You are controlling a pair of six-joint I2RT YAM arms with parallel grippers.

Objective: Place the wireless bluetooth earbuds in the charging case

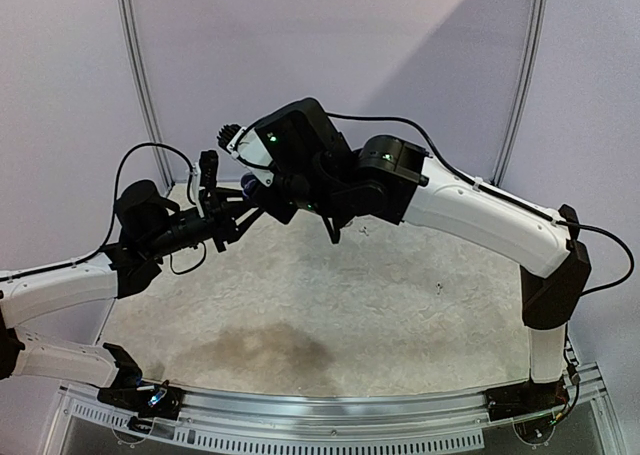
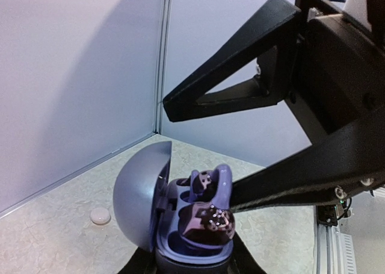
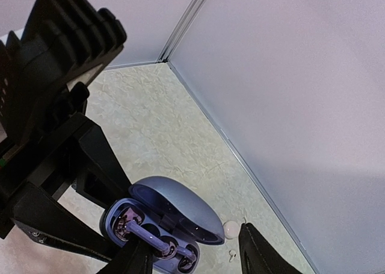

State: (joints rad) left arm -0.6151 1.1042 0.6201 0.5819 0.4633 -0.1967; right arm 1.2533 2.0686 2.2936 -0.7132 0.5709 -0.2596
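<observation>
the left gripper [image 2: 191, 267] is clamped narrowly on the base of the charging case [image 2: 180, 226], holding it up in the air above the back left part of the table [image 1: 380, 305]. the case is blue-violet, with its domed lid swung open to the left in the left wrist view. two wireless bluetooth earbuds [image 2: 210, 218] sit in its wells. both are dark purple, and the nearer one shows small silver contact dots.

the right gripper [image 2: 198, 156] reaches in from the right with its jaws wide apart and nothing pinched between them. its upper finger stands well above the case, and the tip of the lower finger [image 2: 283, 189] lies right at the nearer earbud. i cannot tell whether they touch.

a small white round piece [image 2: 100, 215] lies on the table near the wall, apart from the case.
</observation>
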